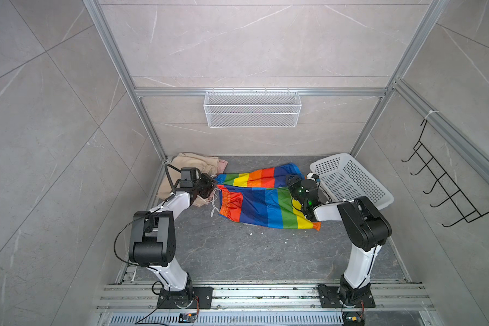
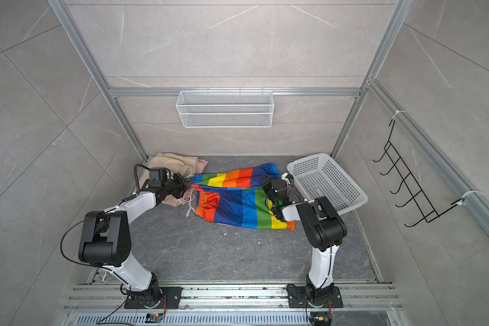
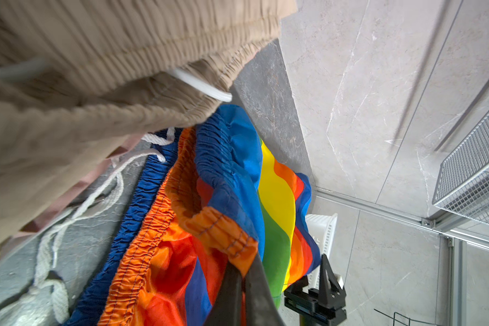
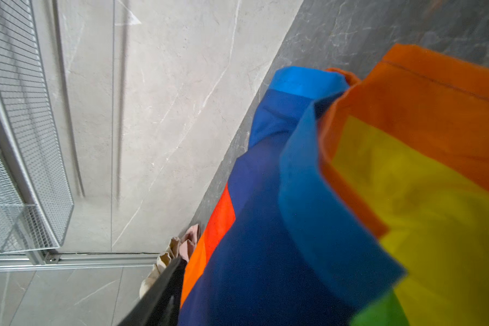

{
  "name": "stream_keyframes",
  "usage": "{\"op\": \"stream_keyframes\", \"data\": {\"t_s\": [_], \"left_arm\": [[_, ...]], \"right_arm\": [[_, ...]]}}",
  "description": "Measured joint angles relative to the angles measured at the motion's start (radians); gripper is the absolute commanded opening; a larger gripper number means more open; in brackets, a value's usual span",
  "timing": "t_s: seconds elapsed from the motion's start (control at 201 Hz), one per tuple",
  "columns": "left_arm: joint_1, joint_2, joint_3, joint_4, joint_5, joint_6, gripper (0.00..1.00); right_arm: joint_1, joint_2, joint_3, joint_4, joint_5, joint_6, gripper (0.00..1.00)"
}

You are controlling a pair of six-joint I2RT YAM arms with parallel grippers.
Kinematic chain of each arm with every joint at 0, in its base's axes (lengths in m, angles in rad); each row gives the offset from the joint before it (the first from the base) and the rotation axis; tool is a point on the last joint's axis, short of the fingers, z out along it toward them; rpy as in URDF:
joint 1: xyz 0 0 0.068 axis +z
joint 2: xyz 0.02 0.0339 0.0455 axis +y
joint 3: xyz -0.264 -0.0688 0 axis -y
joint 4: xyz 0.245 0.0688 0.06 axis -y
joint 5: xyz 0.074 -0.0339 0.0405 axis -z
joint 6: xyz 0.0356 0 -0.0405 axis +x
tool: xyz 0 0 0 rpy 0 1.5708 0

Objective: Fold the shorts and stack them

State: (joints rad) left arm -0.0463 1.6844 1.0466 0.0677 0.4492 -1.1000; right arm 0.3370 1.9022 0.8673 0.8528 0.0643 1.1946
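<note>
**Two pairs piled, rainbow pair not yet folded**

The left hand (image 3: 244,271) is clamped shut on the orange waistband corner of the rainbow-striped shorts (image 1: 260,203). The right hand (image 1: 292,179) sits at a leg hem near the white basket (image 1: 350,180); I cannot tell whether it grips. These shorts lie spread on the desk (image 1: 237,254) just beside the basket. Farther from the basket, the beige shorts (image 1: 192,162) lie over the pink shorts (image 1: 223,165), seemingly already stacked.
</note>
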Motion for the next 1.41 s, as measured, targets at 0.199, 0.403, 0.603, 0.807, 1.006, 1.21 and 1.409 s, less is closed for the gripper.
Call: {"op": "stream_keyframes", "data": {"t_s": [0.199, 0.403, 0.603, 0.807, 1.006, 1.21, 1.409], "left_arm": [[0.008, -0.004, -0.01, 0.0, 0.0, 0.0, 0.0], [0.008, -0.005, -0.017, 0.003, 0.002, 0.0, 0.0], [0.008, -0.005, -0.021, 0.004, 0.003, 0.0, 0.0], [0.017, -0.005, -0.021, 0.004, 0.01, 0.0, 0.0], [0.018, -0.005, -0.008, 0.0, 0.039, 0.0, 0.0], [-0.002, -0.005, 0.011, 0.002, 0.071, 0.002, 0.0], [-0.071, -0.005, 0.011, 0.004, 0.071, 0.015, 0.07]], "right_arm": [[-0.002, -0.022, -0.003, -0.03, -0.001, -0.042, 0.3], [-0.008, -0.026, -0.009, -0.053, -0.012, -0.058, 0.08], [-0.011, -0.032, -0.009, -0.079, -0.029, -0.067, 0.0], [-0.016, -0.119, 0.027, -0.224, -0.056, -0.128, 0.0], [-0.019, -0.304, 0.109, -0.438, -0.088, -0.24, 0.0], [-0.019, -0.494, 0.11, -0.679, -0.136, -0.356, 0.0], [-0.023, -0.647, -0.035, -0.848, -0.143, -0.427, 0.0]]}}
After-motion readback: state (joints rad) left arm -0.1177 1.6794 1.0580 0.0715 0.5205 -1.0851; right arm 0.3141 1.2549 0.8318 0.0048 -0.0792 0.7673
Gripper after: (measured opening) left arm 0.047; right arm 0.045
